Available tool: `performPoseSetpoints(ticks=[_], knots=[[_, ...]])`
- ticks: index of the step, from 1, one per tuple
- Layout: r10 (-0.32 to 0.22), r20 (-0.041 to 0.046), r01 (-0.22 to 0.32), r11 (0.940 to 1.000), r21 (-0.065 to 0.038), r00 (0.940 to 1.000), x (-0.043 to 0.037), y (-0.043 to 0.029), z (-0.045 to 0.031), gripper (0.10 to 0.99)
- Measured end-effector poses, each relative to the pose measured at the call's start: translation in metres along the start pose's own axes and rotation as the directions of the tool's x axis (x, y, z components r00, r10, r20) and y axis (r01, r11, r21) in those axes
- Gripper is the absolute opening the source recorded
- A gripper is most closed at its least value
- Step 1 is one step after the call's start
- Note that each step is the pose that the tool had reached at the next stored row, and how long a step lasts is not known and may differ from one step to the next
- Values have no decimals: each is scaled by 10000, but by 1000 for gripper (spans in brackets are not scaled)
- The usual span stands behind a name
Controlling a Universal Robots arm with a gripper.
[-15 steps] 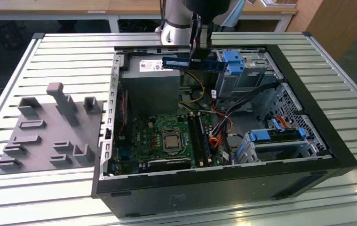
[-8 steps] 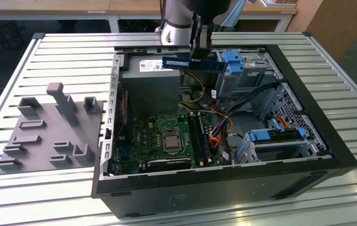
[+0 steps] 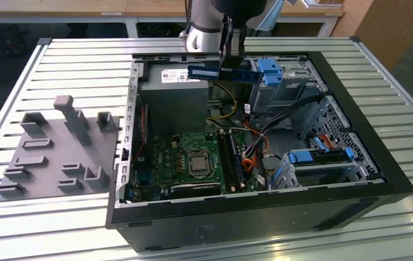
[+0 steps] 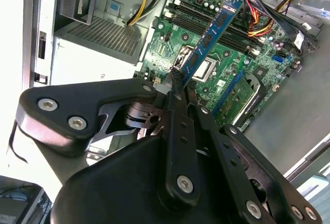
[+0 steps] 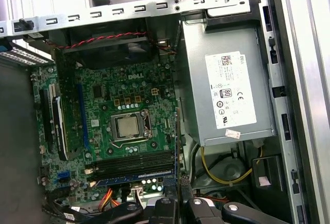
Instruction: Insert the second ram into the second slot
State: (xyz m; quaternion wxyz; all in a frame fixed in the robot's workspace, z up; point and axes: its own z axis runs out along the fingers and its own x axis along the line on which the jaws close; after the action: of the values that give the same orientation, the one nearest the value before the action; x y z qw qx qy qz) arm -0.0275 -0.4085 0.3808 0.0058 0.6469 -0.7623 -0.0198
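Exterior view showed the gripper (image 3: 229, 69) clamped on the ram (image 3: 208, 72), held level above the case (image 3: 264, 217), likely for clearance.

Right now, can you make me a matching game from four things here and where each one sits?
Things:
1. memory stick
2. grey metal box with a white label
3. grey plastic rack
4. square silver chip

Places:
A. on the slatted table, outside the computer case
B. middle of the green circuit board
C. clamped in the end effector, over the open case
D. inside the case, beside the circuit board

Pairs: 1-C, 2-D, 3-A, 4-B
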Motion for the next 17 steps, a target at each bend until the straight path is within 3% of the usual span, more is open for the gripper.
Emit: performPoseSetpoints(ticks=[17], knots=[[190, 8, -190, 9998, 3, 9998, 0, 0, 1, 141]])
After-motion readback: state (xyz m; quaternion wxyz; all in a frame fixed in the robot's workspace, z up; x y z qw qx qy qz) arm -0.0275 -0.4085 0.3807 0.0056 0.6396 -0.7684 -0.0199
